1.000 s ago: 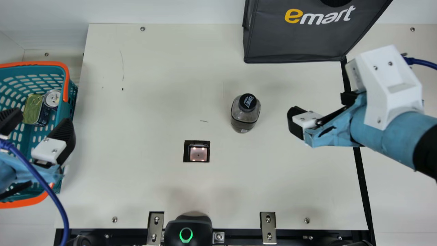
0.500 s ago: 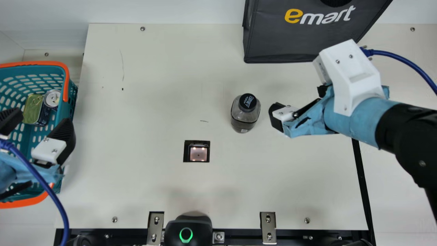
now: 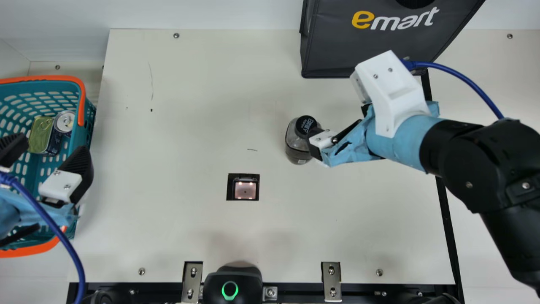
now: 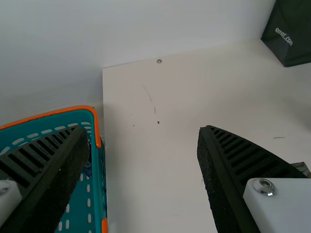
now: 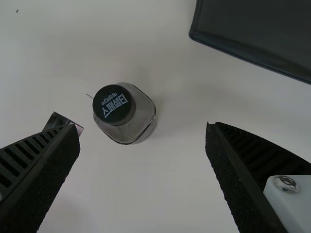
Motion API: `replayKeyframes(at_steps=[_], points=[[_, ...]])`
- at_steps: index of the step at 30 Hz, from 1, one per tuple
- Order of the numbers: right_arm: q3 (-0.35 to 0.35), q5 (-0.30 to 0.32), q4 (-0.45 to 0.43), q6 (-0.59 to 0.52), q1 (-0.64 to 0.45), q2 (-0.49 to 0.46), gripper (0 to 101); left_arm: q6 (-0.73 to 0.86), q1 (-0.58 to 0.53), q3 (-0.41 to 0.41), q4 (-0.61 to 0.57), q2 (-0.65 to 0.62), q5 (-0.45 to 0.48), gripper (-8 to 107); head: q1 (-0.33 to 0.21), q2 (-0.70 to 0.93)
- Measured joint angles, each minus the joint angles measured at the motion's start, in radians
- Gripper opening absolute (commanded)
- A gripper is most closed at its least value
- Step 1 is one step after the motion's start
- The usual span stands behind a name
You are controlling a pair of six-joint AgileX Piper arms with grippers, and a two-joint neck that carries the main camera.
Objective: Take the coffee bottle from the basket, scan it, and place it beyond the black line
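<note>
- My right claw (image 5: 143, 127) gapes wide, with nothing in its grip.
- The coffee bottle (image 3: 297, 142) stands upright on the table (image 3: 185, 228), out of the basket (image 3: 54, 78), long axis rising from the tabletop.
- It lies just ahead of my right fingertips, off-centre toward the finger on the scanner (image 3: 245, 191) side.
- My left claw (image 3: 54, 147), also spread and unladen, is well apart, so I judge the right one should centre, then close around the bottle.

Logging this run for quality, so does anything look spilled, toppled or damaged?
Nothing looks spilled or toppled; the coffee bottle stands upright. Odd: the table bears a thin, scratch-like line towards its far left corner and a short dark mark left of the bottle, breaking its plain surface.
</note>
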Motion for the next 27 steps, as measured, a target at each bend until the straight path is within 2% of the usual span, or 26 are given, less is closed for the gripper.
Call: replayKeyframes(at_steps=[14,27], points=[[0.014,-0.069,-0.011,0.021,0.072,0.062,91,0.000,0.000,0.000,0.000,0.000,0.000,90,0.000,0.002],[0.056,-0.126,-0.053,0.052,0.126,0.106,91,0.000,0.000,0.000,0.000,0.000,0.000,90,0.000,0.002]])
